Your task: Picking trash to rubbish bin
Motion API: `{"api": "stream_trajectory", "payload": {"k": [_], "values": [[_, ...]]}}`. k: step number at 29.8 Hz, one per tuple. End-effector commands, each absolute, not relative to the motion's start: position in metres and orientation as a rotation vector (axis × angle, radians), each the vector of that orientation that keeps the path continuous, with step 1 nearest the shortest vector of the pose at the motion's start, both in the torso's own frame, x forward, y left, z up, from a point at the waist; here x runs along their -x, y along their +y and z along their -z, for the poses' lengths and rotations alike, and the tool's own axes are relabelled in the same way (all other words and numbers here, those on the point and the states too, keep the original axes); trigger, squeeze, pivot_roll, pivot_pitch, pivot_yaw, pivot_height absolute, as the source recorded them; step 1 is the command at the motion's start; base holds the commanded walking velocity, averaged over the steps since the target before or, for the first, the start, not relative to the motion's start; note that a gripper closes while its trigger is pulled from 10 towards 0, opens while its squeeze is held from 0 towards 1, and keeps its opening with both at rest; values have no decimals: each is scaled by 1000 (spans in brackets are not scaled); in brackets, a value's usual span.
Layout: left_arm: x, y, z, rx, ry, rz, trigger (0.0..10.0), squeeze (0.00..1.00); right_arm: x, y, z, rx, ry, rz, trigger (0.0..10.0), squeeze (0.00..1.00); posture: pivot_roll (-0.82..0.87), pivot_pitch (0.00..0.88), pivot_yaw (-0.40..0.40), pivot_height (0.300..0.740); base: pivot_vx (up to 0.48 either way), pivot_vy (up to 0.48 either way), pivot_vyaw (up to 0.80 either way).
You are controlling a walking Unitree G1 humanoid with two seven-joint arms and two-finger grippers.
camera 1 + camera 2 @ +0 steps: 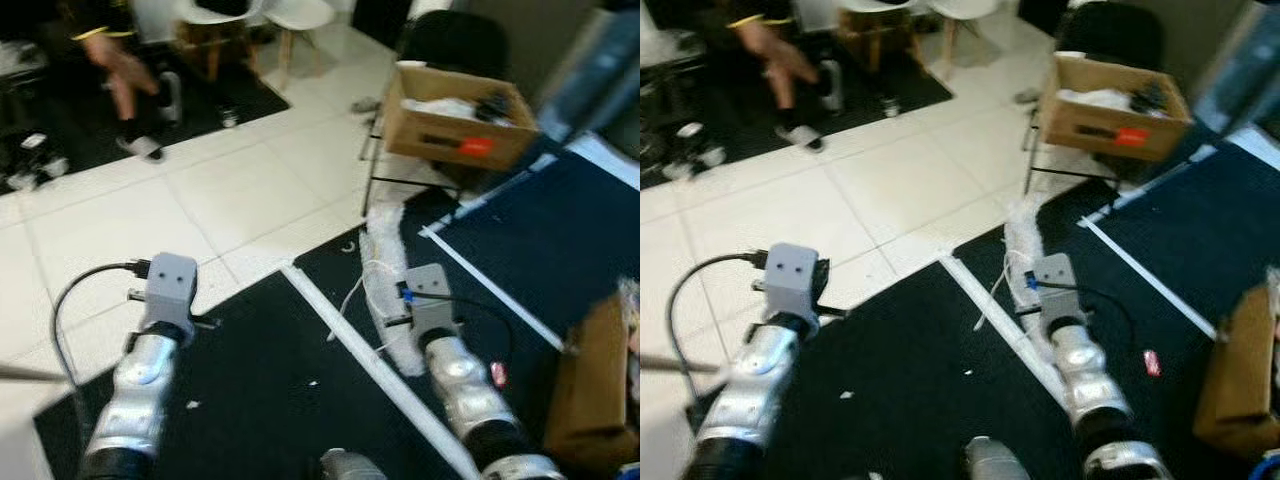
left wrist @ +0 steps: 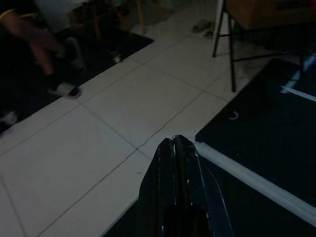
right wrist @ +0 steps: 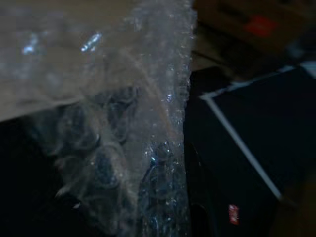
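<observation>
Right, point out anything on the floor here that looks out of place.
A long strip of clear bubble wrap is held up above the black mat by the right tool, whose camera it drapes over. A small red wrapper and white scraps litter the mat.

A lived-in room used as a test space: white floor tiles [image 1: 150, 215] with black mats [image 1: 270, 390] edged in white tape, white chairs [image 1: 300, 15], a seated person [image 1: 125, 60], and a cardboard box [image 1: 450, 120] of clutter on a stand.
</observation>
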State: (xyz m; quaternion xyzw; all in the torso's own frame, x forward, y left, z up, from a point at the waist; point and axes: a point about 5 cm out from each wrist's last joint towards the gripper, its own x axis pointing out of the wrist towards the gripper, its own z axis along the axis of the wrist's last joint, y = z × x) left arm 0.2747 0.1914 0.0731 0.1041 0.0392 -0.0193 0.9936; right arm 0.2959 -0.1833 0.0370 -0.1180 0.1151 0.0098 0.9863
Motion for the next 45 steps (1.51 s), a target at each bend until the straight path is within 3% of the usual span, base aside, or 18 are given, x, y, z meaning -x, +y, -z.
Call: {"api": "stream_trajectory", "payload": {"k": [1, 26, 38, 45], "values": [[-271, 193, -63, -216, 126, 32, 10000, 0, -291, -183, -31, 225, 252, -14, 10000, 0, 54, 69, -59, 740, 0, 0, -800], [-266, 194, -58, -205, 149, -17, 10000, 0, -288, -189, -26, 200, 269, 27, 10000, 0, 49, 82, -62, 740, 0, 0, -800], [-266, 192, -56, -234, 154, -7, 10000, 0, -290, -185, -27, 193, 260, 2, 10000, 0, 47, 62, -72, 740, 0, 0, 0], [-267, 193, -56, -248, 158, -8, 10000, 0, -293, -186, -28, 206, 264, 1, 10000, 0, 53, 52, -73, 740, 321, 0, 0]]}}
